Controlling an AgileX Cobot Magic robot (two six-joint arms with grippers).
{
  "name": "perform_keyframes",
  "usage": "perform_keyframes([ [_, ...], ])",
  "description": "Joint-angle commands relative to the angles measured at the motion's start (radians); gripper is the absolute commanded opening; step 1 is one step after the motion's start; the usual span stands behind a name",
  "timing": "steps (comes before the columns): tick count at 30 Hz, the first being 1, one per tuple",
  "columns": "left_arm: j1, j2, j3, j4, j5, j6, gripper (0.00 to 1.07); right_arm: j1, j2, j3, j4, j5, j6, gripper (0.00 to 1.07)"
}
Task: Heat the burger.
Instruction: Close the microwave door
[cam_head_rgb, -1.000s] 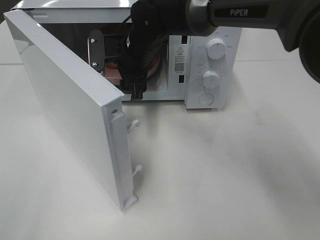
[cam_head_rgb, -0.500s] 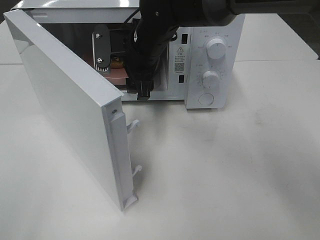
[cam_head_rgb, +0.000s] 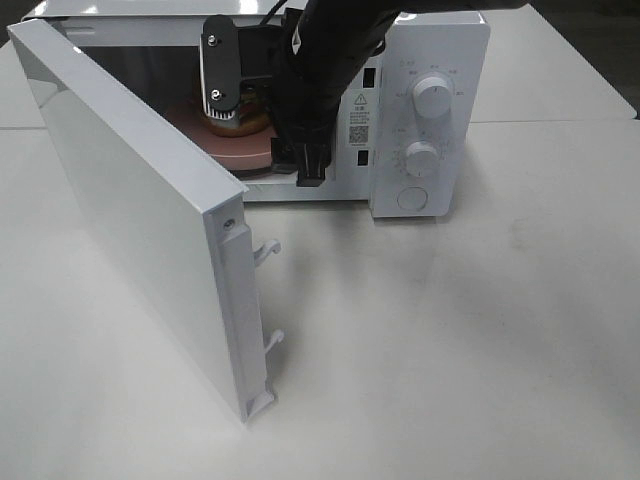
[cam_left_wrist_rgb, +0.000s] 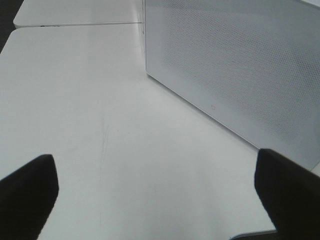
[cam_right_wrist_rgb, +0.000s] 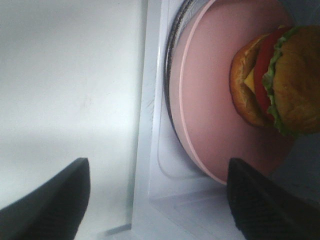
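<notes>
Status: the burger (cam_right_wrist_rgb: 280, 80), tall with a glossy brown bun, green lettuce, red tomato and yellow cheese, sits on the round pink plate (cam_right_wrist_rgb: 210, 90) inside the cavity of the white box-shaped microwave oven (cam_head_rgb: 430, 120). The oven stands at the far edge of the pale surface (cam_head_rgb: 450, 330). The oven's white door (cam_head_rgb: 130, 230) is swung wide open toward the near left. The right gripper (cam_right_wrist_rgb: 157, 165) is at the cavity mouth, its black fingers (cam_right_wrist_rgb: 55, 200) spread apart with nothing clamped; plate and burger lie beyond them, untouched. The left gripper (cam_left_wrist_rgb: 157, 180) hangs high over bare surface beside the door's outer face, fingers (cam_left_wrist_rgb: 25, 192) fully apart and empty. Judgement: loading is done. Left to do: clear the right arm from the opening, shut the door, then set the two round white knobs (cam_head_rgb: 433, 97) on the control panel. Against the frame a second ago: the right arm covered most of the opening and its grey forearm crossed the upper right of the high view. It has since lifted and turned, so plate and burger (cam_head_rgb: 245, 120) now show in the opening. Door and oven have not shifted.
</notes>
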Motion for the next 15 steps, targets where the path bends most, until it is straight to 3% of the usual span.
perform_keyframes([
  [1, -0.004, -0.01, 0.004, -0.01, -0.014, 0.0, 1.0, -0.002, -0.039, 0.025, 0.001, 0.021, 0.008, 0.74],
  [15, -0.004, -0.01, 0.004, -0.01, -0.014, 0.0, 1.0, -0.003, -0.256, 0.177, -0.037, 0.115, 0.039, 0.74],
])
